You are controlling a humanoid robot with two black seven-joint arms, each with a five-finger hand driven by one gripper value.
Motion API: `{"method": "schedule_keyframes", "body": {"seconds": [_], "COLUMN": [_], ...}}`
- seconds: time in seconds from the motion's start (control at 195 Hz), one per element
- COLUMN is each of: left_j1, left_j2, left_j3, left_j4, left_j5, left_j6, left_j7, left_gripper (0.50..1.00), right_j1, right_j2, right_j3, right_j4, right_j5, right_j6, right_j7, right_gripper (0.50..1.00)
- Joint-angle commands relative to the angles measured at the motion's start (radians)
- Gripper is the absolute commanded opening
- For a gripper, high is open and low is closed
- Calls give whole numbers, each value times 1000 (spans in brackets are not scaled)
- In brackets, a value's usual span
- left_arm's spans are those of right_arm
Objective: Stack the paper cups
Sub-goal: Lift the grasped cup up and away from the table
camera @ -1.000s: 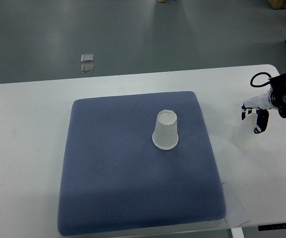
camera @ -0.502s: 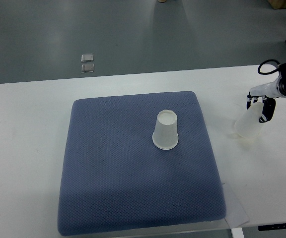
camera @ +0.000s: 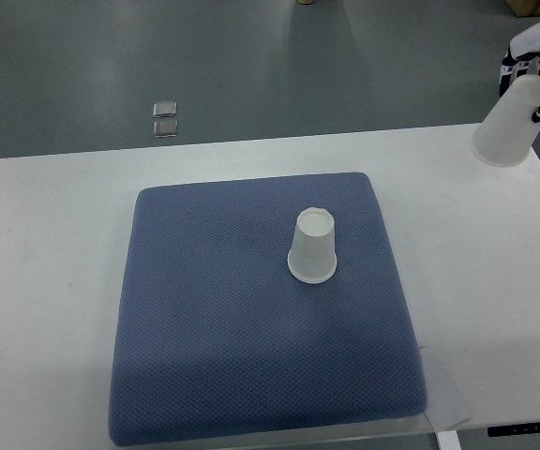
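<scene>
Right hand (camera: 531, 58) at two o'clock, fingers clamped on an inverted paper cup (camera: 508, 131); second cup (camera: 313, 246) sits right of center on blue mat (camera: 214, 319).

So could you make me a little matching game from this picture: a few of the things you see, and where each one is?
Things:
1. cup on the cushion
2. held cup
3. blue cushion
4. right robot hand

Places:
A. lying flat on the white table
B. top right corner, gripping a cup
C. upside down, near the cushion's middle
D. in the fingers near the table's far right corner

Pairs: 1-C, 2-D, 3-A, 4-B
</scene>
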Motion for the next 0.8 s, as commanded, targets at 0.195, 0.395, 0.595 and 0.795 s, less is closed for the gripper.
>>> {"method": "schedule_keyframes", "body": {"seconds": [0.195,0.395,0.595,0.795], "left_j1": [0,0,0,0], "left_j2": [0,0,0,0], "left_j3": [0,0,0,0], "left_j4": [0,0,0,0], "left_j5": [-1,1,-1,-1], "left_j6": [1,1,-1,-1], "left_j7": [0,0,0,0], "left_gripper": [1000,1000,1000,1000], "right_j1": [186,226,230,213], "right_j2": [-2,4,24,61], "right_j3": [-26,-29,-11,75], "right_j4": [38,41,41,41], "right_j5": [-30,-30,-26,13], "right_j6": [112,138,135,137], "right_j7": [2,2,3,5], "right_gripper": [658,660,660,660]}}
